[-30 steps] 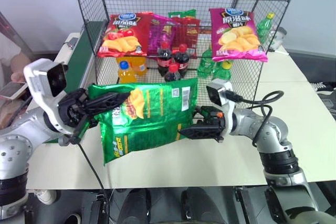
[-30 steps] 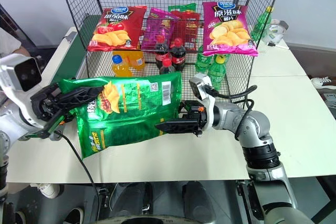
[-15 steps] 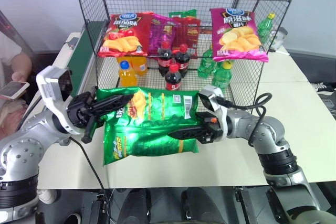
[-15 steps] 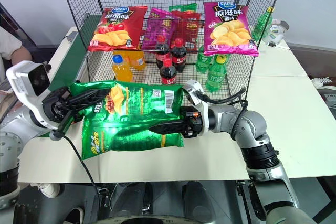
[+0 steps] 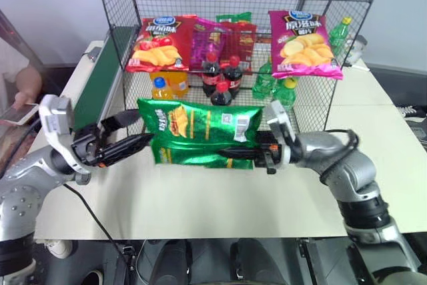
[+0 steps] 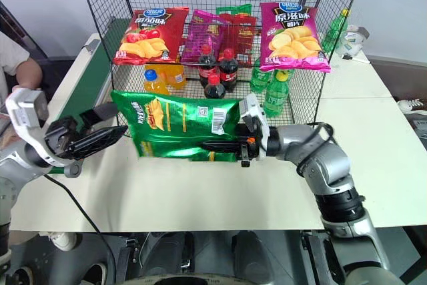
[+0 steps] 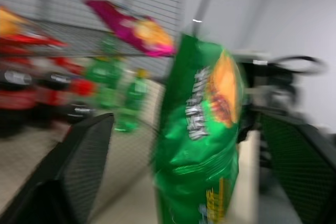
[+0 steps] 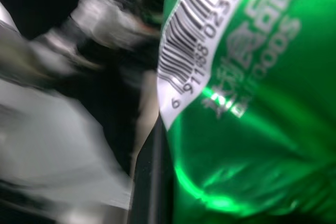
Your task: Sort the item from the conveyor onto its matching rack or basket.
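In the left eye view, the right hand [image 5: 233, 154] is closed on the lower edge of the glossy green bag [image 5: 200, 133], which hangs above the pale counter [image 5: 220, 198], in front of the black wire rack [image 5: 313, 108]. The left hand [image 5: 133, 130] is spread wide, just beside the bag's end and apart from it. Behind the mesh stand cola bottles [image 5: 223, 77], an orange bottle [image 5: 160, 89] and green bottles [image 5: 280, 91]; a red bag [image 5: 159, 43] and a magenta bag [image 5: 304, 43] lie above. The dark green conveyor [image 5: 100, 78] runs beside the rack.

In the left wrist view, the crinkled bag stands between 2 black textured fingers [image 7: 79, 166].

In the right wrist view, a white barcode label [image 8: 199, 35] is on the shiny foil.
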Robot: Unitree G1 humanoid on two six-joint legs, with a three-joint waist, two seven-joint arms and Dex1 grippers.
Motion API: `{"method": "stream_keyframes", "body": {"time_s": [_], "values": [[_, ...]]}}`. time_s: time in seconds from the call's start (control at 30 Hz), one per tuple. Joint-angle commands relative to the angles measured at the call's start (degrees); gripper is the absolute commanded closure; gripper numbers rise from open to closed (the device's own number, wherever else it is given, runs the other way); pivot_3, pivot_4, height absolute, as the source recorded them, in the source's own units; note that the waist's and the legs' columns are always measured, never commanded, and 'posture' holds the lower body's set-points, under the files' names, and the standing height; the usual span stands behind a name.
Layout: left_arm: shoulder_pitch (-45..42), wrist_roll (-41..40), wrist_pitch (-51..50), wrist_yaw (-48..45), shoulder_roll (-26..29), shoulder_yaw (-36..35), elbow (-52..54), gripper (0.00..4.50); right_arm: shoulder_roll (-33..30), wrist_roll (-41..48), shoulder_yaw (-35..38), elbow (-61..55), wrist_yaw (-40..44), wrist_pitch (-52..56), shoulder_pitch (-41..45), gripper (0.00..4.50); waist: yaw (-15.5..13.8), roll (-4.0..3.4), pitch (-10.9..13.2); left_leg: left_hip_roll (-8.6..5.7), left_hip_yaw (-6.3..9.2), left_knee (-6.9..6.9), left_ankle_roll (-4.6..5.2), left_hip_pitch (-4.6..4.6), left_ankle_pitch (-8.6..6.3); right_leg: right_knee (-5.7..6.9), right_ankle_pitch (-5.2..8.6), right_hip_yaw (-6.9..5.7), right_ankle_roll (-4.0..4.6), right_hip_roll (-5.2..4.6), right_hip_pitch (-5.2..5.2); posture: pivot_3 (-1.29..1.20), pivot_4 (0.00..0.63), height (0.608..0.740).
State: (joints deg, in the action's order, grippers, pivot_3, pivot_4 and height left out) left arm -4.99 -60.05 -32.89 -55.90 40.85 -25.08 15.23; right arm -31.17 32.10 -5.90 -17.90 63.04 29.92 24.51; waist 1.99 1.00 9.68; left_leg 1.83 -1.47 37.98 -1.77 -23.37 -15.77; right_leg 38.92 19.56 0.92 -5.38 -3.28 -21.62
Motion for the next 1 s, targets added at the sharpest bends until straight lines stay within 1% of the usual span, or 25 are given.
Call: {"method": "stream_keyframes", "body": {"time_s": [0.03, 0.07, 0.13, 0.17, 0.23, 0.27, 0.33, 0.4, 0.43, 0.53, 0.63, 0.7, 0.73, 0.87, 1.0], "values": [[-0.2, 2.4, 3.8, 1.8, -1.6, -2.4, -0.4, 0.03, -2.1, -8.8, 0.8, -5.8, -1.6, -13.2, 0.6, 4.50, 0.0, 0.03, 0.0, 0.01, 0.01, 0.00, 0.00, -0.01, 0.00, 0.00, 0.00, 0.00, 0.00, 0.01, 0.00, 0.00, 0.150, 0.739], [-0.3, 4.0, 4.9, 1.9, -2.0, -1.8, -0.6, 0.03, -2.5, -13.5, 1.7, -4.6, -3.8, -19.3, 1.9, 4.50, 0.0, 0.03, 0.0, 0.01, 0.00, 0.00, 0.00, -0.01, 0.00, 0.00, 0.00, 0.00, 0.00, 0.00, 0.00, 0.00, 0.150, 0.739], [-0.6, 5.5, 6.1, 1.0, -2.5, -0.8, -0.8, 0.03, -2.7, -15.4, 4.4, -3.5, -5.5, -24.8, 4.0, 4.50, 0.0, 0.04, 0.0, 0.00, 0.00, 0.01, -0.01, -0.01, 0.00, 0.00, -0.01, -0.01, -0.01, 0.00, 0.02, 0.00, 0.150, 0.739], [-0.9, 5.3, 5.8, 1.0, -2.8, -0.6, -1.0, 0.03, -3.2, -18.4, 5.0, -2.2, -7.1, -28.7, 5.0, 4.50, 0.0, 0.04, 0.0, 0.00, 0.00, 0.01, -0.01, 0.00, 0.00, 0.01, -0.01, 0.00, -0.01, 0.00, 0.02, 0.00, 0.150, 0.739], [-2.0, 6.2, 6.6, 1.0, -3.4, 0.1, -1.8, 0.03, -4.3, -25.2, 6.0, 1.1, -10.9, -37.4, 6.8, 4.50, 0.0, 0.04, 0.0, 0.01, 0.00, 0.01, -0.01, 0.00, 0.01, 0.02, -0.01, -0.01, -0.01, 0.00, 0.02, 0.00, 0.150, 0.739], [-2.6, 6.6, 6.8, 1.1, -3.7, 0.5, -2.3, 0.03, -4.7, -29.7, 6.0, 2.9, -14.1, -41.4, 7.7, 4.50, 0.0, 0.05, 0.0, 0.01, 0.00, 0.01, -0.01, 0.01, 0.01, 0.02, -0.01, -0.01, -0.01, 0.00, 0.03, 0.00, 0.150, 0.739], [-3.3, 8.1, 7.4, 0.5, -3.9, 1.7, -2.9, 0.03, -5.6, -37.0, 5.2, 5.9, -18.6, -47.0, 8.5, 4.50, 0.0, 0.05, 0.0, 0.00, 0.00, 0.01, -0.02, 0.01, 0.01, 0.01, -0.01, -0.02, -0.01, 0.00, 0.03, 0.00, 0.150, 0.739], [-3.9, 8.6, 7.6, 0.2, -4.1, 2.3, -3.1, 0.03, -5.3, -41.3, 4.7, 8.0, -22.7, -49.8, 9.5, 4.50, 0.1, 0.05, 0.0, 0.00, -0.02, 0.02, -0.02, 0.01, 0.01, 0.01, -0.01, -0.01, -0.01, 0.00, 0.02, 0.00, 0.150, 0.739], [-4.3, 8.7, 7.5, 0.3, -4.3, 2.6, -3.4, 0.03, -5.5, -46.3, 4.1, 9.2, -26.1, -50.8, 10.9, 4.50, 0.1, 0.04, 0.0, 0.00, -0.03, 0.01, -0.02, 0.00, 0.01, 0.01, -0.01, 0.00, -0.01, 0.00, 0.01, 0.00, 0.150, 0.739], [-5.0, 9.7, 7.7, 0.5, -5.0, 3.5, -3.9, 0.03, -6.1, -58.6, 1.4, 14.1, -33.4, -50.0, 14.3, 4.50, 0.5, 0.03, 0.0, 0.01, -0.07, 0.01, -0.10, 0.00, 0.06, 0.08, -0.01, 0.05, -0.01, 0.01, -0.05, 0.00, 0.150, 0.739], [-5.1, 11.5, 8.6, 0.9, -6.0, 4.9, -3.5, 0.03, -4.5, -67.4, -1.2, 20.8, -40.3, -45.2, 18.8, 4.50, 0.6, 0.04, 0.0, 0.04, -0.08, 0.01, -0.16, 0.01, 0.10, 0.13, 0.00, 0.09, 0.00, 0.05, -0.08, 0.00, 0.150, 0.739], [-5.0, 11.8, 8.7, 1.2, -6.4, 5.0, -3.1, 0.03, -3.3, -70.2, -2.3, 24.1, -42.8, -42.2, 21.6, 4.50, 0.5, 0.03, 0.0, 0.03, -0.09, 0.01, -0.18, 0.00, 0.11, 0.13, 0.00, 0.10, 0.00, 0.05, -0.10, 0.00, 0.150, 0.739], [-4.8, 12.3, 9.1, 1.3, -6.5, 5.1, -3.0, 0.03, -3.0, -74.1, -3.7, 26.1, -45.1, -39.9, 23.1, 4.50, 0.5, 0.03, 0.0, 0.03, -0.10, 0.01, -0.19, 0.00, 0.12, 0.13, 0.00, 0.11, 0.00, 0.05, -0.11, 0.00, 0.150, 0.739], [-4.2, 13.7, 10.2, 2.1, -7.0, 4.9, -2.4, 0.03, -0.4, -75.5, -5.9, 31.0, -44.6, -33.7, 25.0, 4.50, 0.5, 0.03, 0.0, 0.04, -0.12, 0.00, -0.30, -0.03, 0.19, 0.13, 0.00, 0.13, 0.00, 0.05, -0.15, 0.00, 0.150, 0.739], [-2.5, 14.5, 10.9, 2.8, -7.4, 5.0, -1.5, 0.03, 5.7, -72.8, -5.4, 32.3, -46.5, -27.8, 26.7, 4.50, 0.6, 0.03, 0.0, 0.04, -0.13, -0.01, -0.26, -0.05, 0.16, 0.14, 0.00, 0.14, 0.00, 0.03, -0.16, 0.00, 0.150, 0.739]]}}
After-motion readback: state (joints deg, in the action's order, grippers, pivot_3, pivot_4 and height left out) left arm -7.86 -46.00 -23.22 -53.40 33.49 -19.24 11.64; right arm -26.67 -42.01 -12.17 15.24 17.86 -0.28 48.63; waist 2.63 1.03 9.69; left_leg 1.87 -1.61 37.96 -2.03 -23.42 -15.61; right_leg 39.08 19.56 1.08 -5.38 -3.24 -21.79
